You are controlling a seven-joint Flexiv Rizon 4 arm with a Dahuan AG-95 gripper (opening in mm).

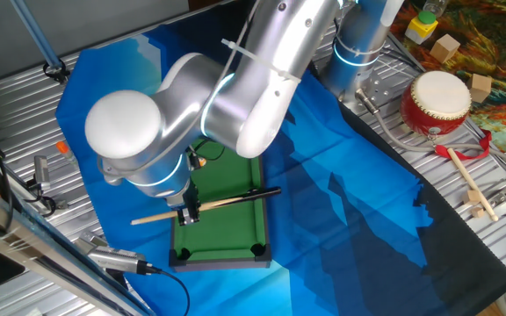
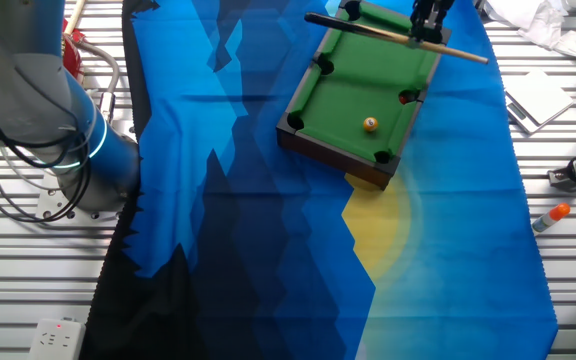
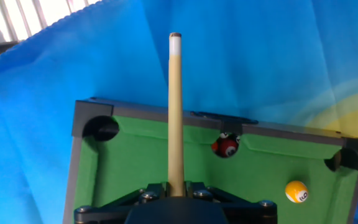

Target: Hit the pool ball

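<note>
Pool ball (image 3: pixel 296 191) unstruck, resting on the felt to the right of my claw (image 3: pixel 174 186).

My claw is pinching the cue stick (image 3: pixel 175 112), a slim pale wooden rod with a light tip, which points straight ahead across the toy pool table (image 3: pixel 135 165) and past its far rail, not at the ball. So the grip looks done; swinging the tip round toward the ball and making the strike are left. The ball is glossy, round, orange-yellow with a pale spot, sitting apart from the cue, near the right-hand corner pocket. A shiny red ball (image 3: pixel 225 147) sits ahead and right of me at the far middle pocket. Flat green felt, dark rails, crumpled blue cloth (image 3: pixel 278 56) beneath.
</note>
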